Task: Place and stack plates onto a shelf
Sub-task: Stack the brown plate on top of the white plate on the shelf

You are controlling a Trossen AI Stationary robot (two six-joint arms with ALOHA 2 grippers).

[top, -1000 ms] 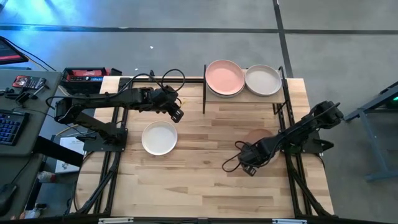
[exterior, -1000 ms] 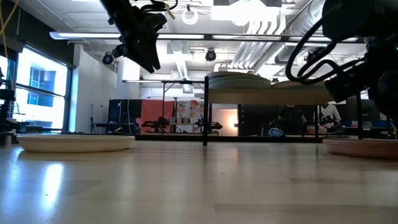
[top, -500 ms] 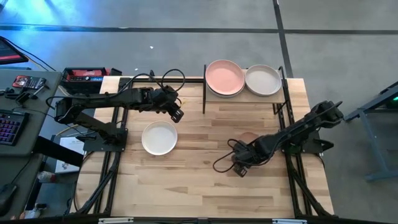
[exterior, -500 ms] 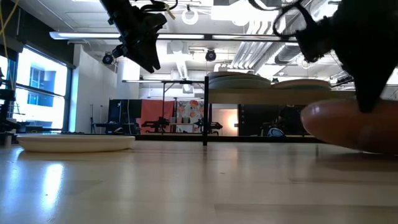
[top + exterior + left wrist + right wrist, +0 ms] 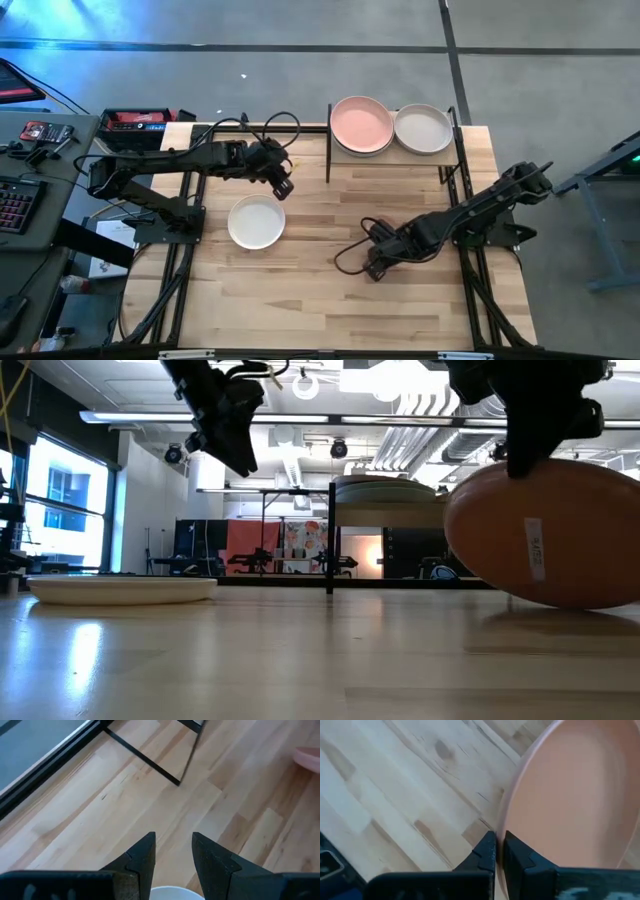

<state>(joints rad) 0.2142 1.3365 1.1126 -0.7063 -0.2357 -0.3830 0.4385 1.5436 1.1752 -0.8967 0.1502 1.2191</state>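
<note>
My right gripper (image 5: 372,268) is over the table's middle right, shut on a salmon pink plate (image 5: 545,530). The plate hangs steeply tilted and shows its underside with a small label in the low view; in the high view the arm hides it. My left gripper (image 5: 284,186) stands open above the table, just beyond a white plate (image 5: 256,221) that lies flat on the tabletop. The shelf (image 5: 329,150) at the far edge carries a pink plate (image 5: 361,125) and a cream plate (image 5: 423,128) side by side. My right gripper pinches the salmon plate's rim (image 5: 507,827) between its two fingers, one on the inner face and one on the underside. The fingers come from above, pointing steeply down. The plate hangs tilted below them and seems clear of the table, with its shadow underneath.
Bare slatted tabletop (image 5: 320,290) spreads across the near half. The shelf's black posts (image 5: 145,762) stand on the wood ahead of my left gripper. A desk with a keyboard and tools (image 5: 30,150) lies beyond the table's left edge.
My right gripper has risen and gone toward the table's left edge, tipping more steeply downward. The salmon plate, which lay flat on the table at the right, has been raised by its rim and now hangs steeply tilted.
</note>
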